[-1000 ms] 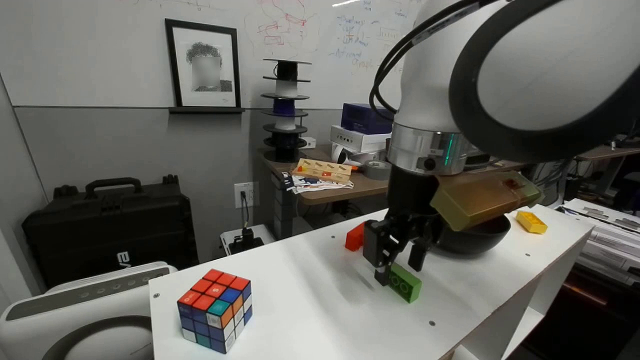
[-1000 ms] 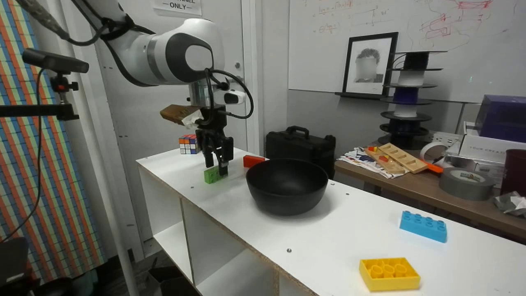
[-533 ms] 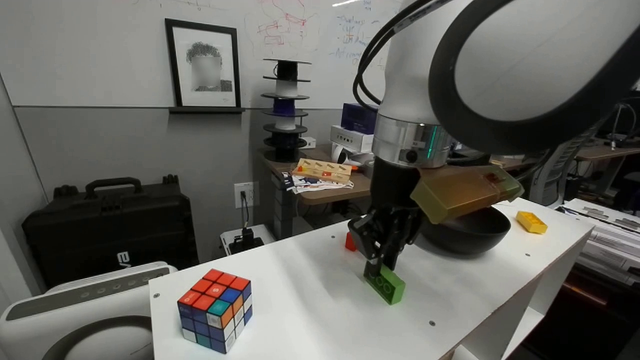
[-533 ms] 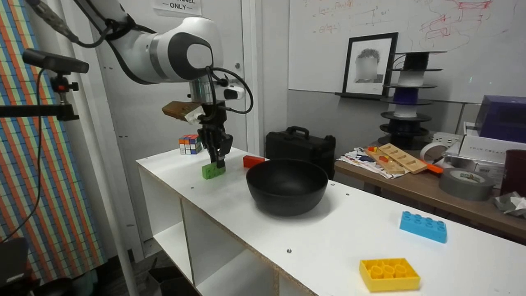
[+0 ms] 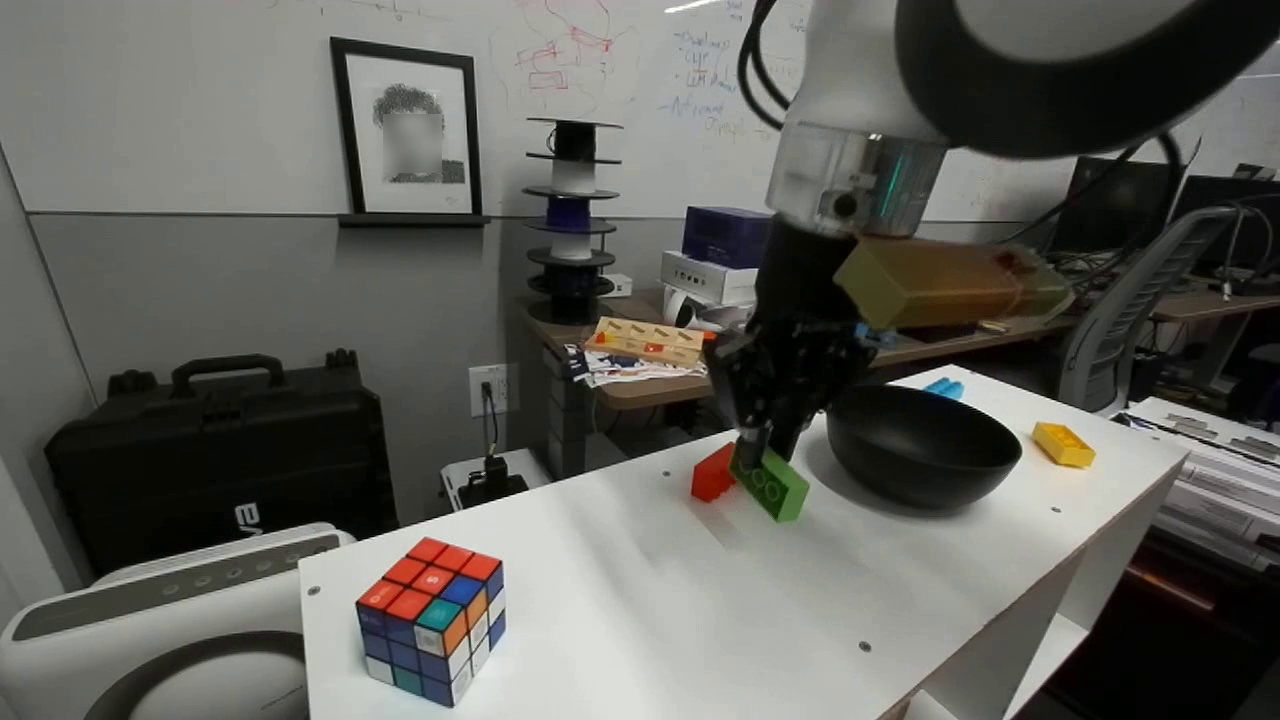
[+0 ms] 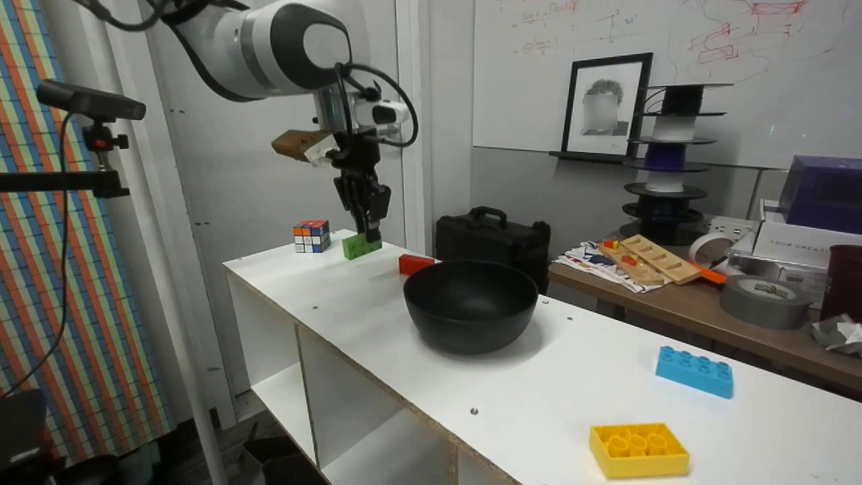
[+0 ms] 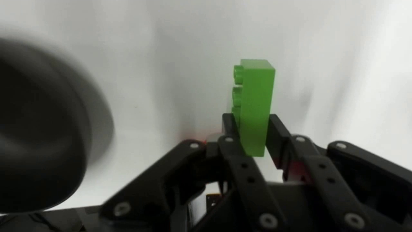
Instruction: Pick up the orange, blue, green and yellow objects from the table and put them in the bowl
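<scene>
My gripper (image 7: pixel 250 124) is shut on the green brick (image 7: pixel 257 103), which hangs on its side with its studs against one finger pad. In both exterior views that brick (image 6: pixel 361 246) is held above the white table (image 6: pixel 572 377). The orange brick, reddish in colour (image 6: pixel 415 264), lies on the table near the black bowl (image 6: pixel 471 327); the wrist view shows only a blurred red trace of it. I see nothing inside the bowl in the exterior views. Past the bowl, on the table, are the blue brick (image 6: pixel 693 372) and the yellow brick (image 6: pixel 638 450), the latter with its hollow side up.
A puzzle cube (image 5: pixel 430 620) sits at one end of the tabletop. The bowl (image 7: pixel 42 129) stands to the left of the gripper in the wrist view. Beyond the table is a brown desk (image 6: pixel 586 286) with tape, boxes and wooden pieces.
The jaws have closed on the green brick, and the gripper has raised it off the table. The orange, blue and yellow bricks and the bowl have stayed put.
</scene>
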You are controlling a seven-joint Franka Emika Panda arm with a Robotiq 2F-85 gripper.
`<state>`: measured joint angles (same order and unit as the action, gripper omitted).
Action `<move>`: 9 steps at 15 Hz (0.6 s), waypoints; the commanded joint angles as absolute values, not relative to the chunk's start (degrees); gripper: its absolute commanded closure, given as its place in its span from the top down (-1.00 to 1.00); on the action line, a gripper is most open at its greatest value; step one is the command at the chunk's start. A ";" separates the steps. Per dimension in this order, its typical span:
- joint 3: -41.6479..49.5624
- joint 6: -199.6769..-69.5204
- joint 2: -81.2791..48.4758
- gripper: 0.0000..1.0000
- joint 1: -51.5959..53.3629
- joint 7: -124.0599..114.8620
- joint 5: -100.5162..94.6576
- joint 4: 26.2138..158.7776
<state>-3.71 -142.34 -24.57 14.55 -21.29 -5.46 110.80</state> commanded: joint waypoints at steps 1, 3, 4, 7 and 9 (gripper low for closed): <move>-0.33 -143.99 -13.62 -0.86 13.28 -25.06 -6.15 118.10; 2.14 -144.73 -11.00 -0.86 11.62 -27.46 -7.92 119.55; 3.03 -146.07 -10.56 -0.86 10.45 -28.78 -8.05 119.77; 5.46 -150.87 -10.50 -0.86 7.22 -30.72 -9.33 121.62; 6.82 -151.92 -13.45 -0.86 6.24 -31.97 -11.36 120.03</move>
